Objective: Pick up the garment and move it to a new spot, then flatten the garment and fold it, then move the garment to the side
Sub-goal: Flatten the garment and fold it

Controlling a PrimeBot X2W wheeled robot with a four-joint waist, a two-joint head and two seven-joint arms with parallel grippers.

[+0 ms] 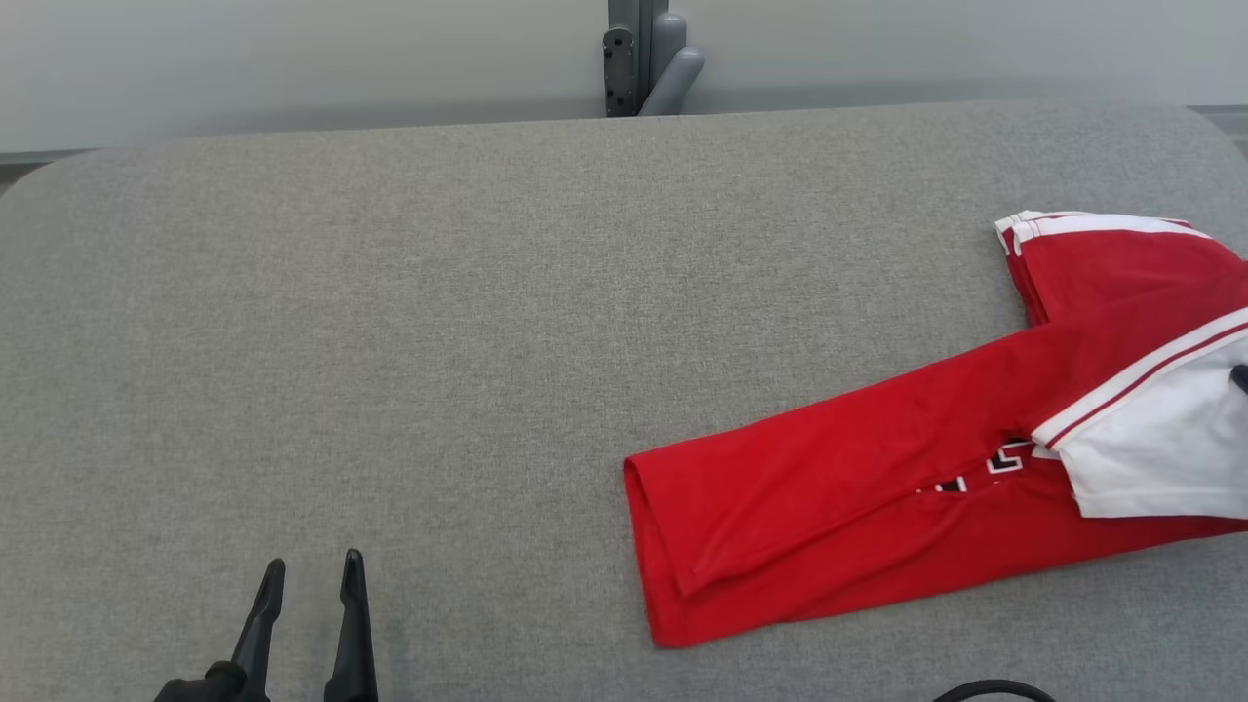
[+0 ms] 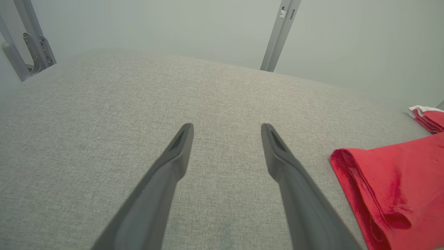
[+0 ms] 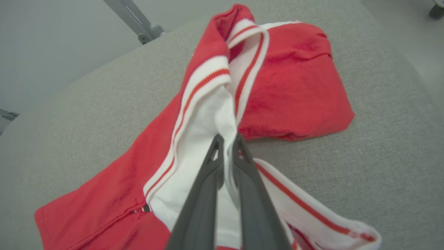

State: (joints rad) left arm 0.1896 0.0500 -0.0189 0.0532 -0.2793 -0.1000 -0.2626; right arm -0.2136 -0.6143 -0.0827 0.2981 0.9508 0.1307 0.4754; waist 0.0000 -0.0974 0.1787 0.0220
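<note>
Red, white-trimmed garment (image 1: pixel 877 487) was laid at the right of the grey fabric table (image 1: pixel 390 341) | its black-and-white lettering (image 1: pixel 1004 458) was half covered, unreadable | right gripper (image 3: pixel 227 140) was clamped on the garment's white cloth | left gripper (image 1: pixel 314 560) was held with fingers apart, well clear of the garment | pale wall (image 1: pixel 292 58) and grey post (image 1: pixel 643 58) were seen behind.

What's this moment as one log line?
step: pick up | right fingers: shut on garment | left fingers: open, empty | garment: on table
</note>
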